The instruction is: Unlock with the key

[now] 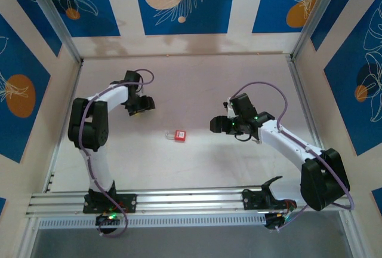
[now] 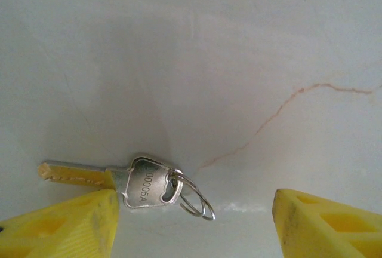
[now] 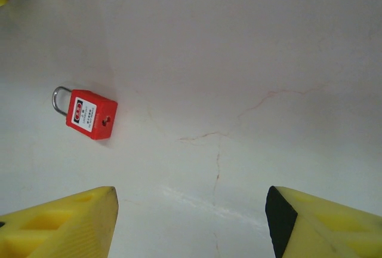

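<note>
I had the left gripper (image 2: pixel 196 204) spread wide over the key (image 2: pixel 146 183), which lay flat with its long axis running finger to finger, while the red padlock (image 3: pixel 91 114) sat ahead-left of my equally open right gripper (image 3: pixel 191 201).

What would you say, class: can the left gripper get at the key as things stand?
Probably yes. The left gripper is open, with the key lying flat on the table, only its head between the fingers, and nothing covering it. It sits close beside one finger, so the pinch may need care.
</note>
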`<move>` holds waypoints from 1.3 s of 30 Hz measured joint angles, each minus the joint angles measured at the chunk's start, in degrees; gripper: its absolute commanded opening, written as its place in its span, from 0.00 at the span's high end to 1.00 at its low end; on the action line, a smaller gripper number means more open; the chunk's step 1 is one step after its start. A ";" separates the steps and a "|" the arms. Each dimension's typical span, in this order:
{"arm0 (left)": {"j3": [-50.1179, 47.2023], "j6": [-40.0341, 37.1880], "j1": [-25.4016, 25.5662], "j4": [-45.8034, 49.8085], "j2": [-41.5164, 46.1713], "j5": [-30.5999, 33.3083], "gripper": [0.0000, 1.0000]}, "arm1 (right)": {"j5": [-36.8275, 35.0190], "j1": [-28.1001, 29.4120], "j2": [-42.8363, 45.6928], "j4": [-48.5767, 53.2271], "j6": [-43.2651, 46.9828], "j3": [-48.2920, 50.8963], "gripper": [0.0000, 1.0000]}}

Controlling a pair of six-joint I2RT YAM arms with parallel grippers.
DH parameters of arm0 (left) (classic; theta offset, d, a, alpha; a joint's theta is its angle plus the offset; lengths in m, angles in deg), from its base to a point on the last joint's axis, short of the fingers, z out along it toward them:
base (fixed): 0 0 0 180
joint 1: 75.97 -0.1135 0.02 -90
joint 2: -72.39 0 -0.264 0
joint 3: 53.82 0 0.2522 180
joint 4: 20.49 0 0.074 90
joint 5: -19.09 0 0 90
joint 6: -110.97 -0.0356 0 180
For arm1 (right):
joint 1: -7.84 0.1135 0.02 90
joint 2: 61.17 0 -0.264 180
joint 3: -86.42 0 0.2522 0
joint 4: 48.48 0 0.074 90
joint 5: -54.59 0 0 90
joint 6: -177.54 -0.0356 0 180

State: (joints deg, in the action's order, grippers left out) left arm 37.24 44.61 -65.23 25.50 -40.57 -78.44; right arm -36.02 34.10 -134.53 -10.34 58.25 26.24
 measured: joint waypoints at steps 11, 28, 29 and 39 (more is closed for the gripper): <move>-2.21 2.21 4.04 -1.03 1.68 -4.15 0.35 | 0.00 -0.02 0.02 0.04 0.02 -0.09 0.33; 16.33 -9.53 12.72 13.70 -3.32 16.92 0.66 | 0.00 -0.52 0.04 0.02 0.22 -0.09 0.34; 16.90 -10.23 13.18 14.34 -4.33 18.05 0.66 | 0.00 -0.66 0.07 0.04 0.22 -0.09 0.35; 18.14 -13.55 14.36 19.65 -10.12 25.66 0.68 | 0.24 -2.34 2.56 0.00 0.22 0.85 0.35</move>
State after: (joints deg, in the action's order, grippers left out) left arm 55.38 31.06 -50.87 45.15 -50.69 -52.78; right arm -35.77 31.76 -131.97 -10.34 58.46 27.10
